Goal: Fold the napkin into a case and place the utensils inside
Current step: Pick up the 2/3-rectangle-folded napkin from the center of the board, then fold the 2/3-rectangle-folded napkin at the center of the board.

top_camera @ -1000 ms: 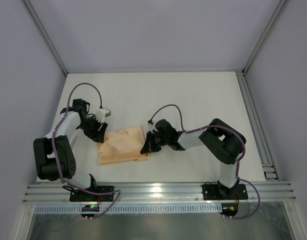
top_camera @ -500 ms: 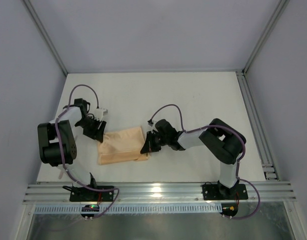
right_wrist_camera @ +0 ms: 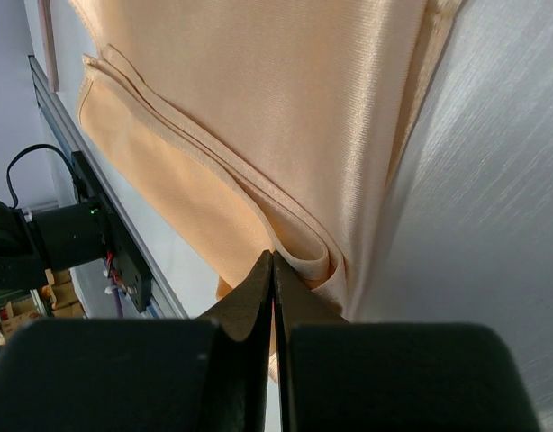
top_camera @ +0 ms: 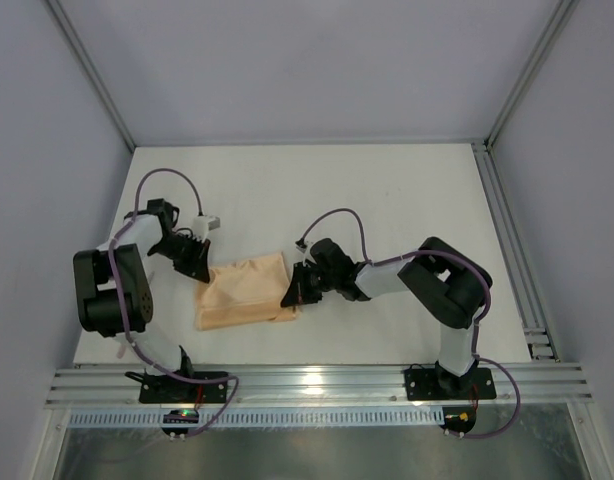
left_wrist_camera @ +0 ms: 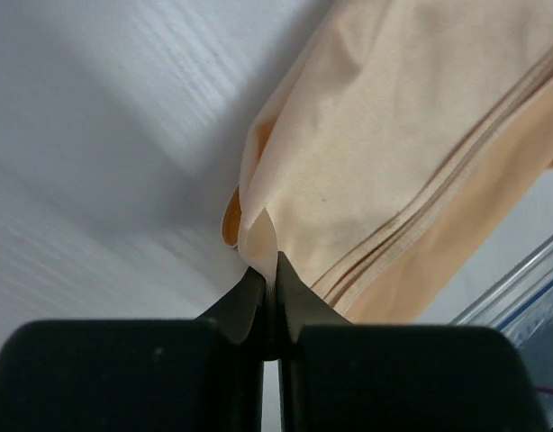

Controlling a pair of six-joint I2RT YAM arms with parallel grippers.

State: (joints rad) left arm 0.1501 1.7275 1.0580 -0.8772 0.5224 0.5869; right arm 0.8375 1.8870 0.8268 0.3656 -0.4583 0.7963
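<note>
The peach-orange napkin (top_camera: pixel 245 291) lies on the white table (top_camera: pixel 387 200), folded into a layered rectangle. At its far left corner, my left gripper (top_camera: pixel 199 269) is shut, pinching a small fold of the cloth (left_wrist_camera: pixel 263 236) between its black fingertips (left_wrist_camera: pixel 245 297). My right gripper (top_camera: pixel 291 293) is at the napkin's right edge, jaws shut on the hem where the layers (right_wrist_camera: pixel 258 135) curl over. Stacked hems (left_wrist_camera: pixel 439 193) show in the left wrist view. A utensil is partly in view beside my left arm.
An aluminium rail (top_camera: pixel 317 385) runs along the near table edge, just in front of the napkin. Another rail (top_camera: pixel 512 250) lines the right side. Grey walls close in the table on the left, the back and the right.
The left gripper has closed on the napkin's far left corner and its arm has shifted slightly. The right arm and the napkin have stayed in place.
</note>
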